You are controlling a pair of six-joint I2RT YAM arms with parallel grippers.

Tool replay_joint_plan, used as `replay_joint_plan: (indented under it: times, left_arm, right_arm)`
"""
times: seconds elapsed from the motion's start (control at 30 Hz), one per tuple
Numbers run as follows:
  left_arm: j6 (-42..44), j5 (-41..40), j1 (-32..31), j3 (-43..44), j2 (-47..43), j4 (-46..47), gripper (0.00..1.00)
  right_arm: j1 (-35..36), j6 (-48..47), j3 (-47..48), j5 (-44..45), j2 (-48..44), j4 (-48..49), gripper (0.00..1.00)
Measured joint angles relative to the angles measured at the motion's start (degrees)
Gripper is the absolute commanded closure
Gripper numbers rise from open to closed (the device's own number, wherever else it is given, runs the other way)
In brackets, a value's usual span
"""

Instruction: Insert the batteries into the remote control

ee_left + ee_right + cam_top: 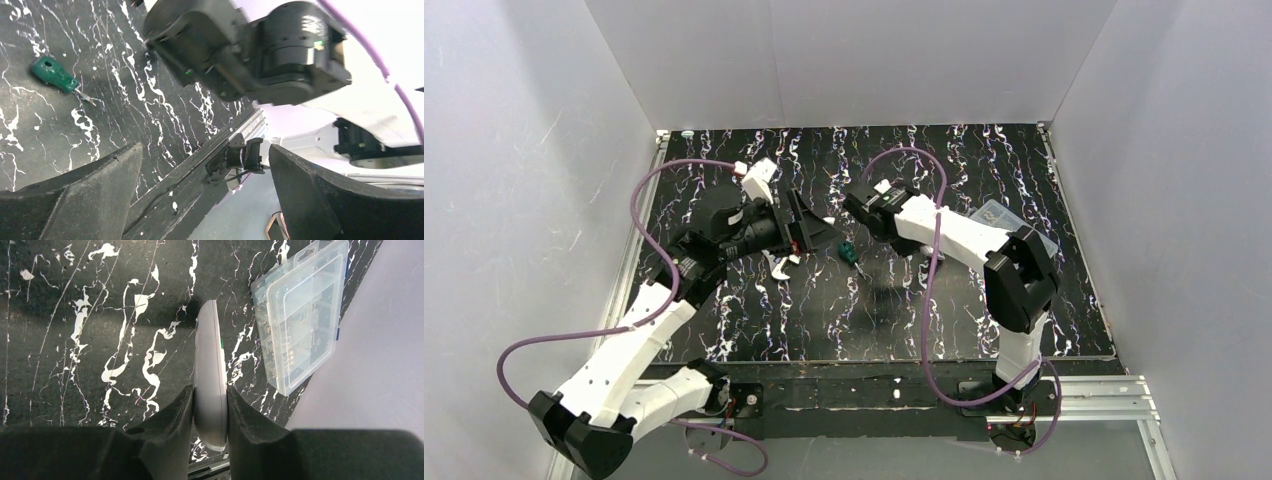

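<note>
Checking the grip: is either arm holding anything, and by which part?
Right gripper clamps the remote control near one end, across its thickness. Left gripper is open, empty.

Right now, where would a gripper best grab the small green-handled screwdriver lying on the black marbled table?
The small green-handled screwdriver lies flat, so come from above and close across the handle: it is the thickest part, while the thin metal tip gives little to pinch.

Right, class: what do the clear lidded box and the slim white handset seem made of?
Clear lidded box: probably rigid plastic, glossy; contents show through. Slim white handset, clamped in the right pincer: likely moulded plastic, smooth satin; rounded edge, soft sheen.
</note>
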Motion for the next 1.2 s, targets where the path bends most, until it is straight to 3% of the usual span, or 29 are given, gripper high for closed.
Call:
replay_joint_plan:
  times: [0.4,0.9,1.2]
  left_arm:
    - [6.95,-1.16,0.04,12.63,-4.61,-8.55,0.02]
    - [7.10,-0.90,0.04,11.78,-3.30,-9.31,0.02]
    - [6.73,1.36,0.13,11.54,-2.67,-9.27,0.02]
  right_arm:
    - [6.03,3.93,-1.42,3.52,2.67,0.76,0.99]
    - [10.99,10.34,-7.89,8.94,4.61,5.07,0.51]
    - [10.99,10.97,-9.03,4.39,7.93,9.62,0.42]
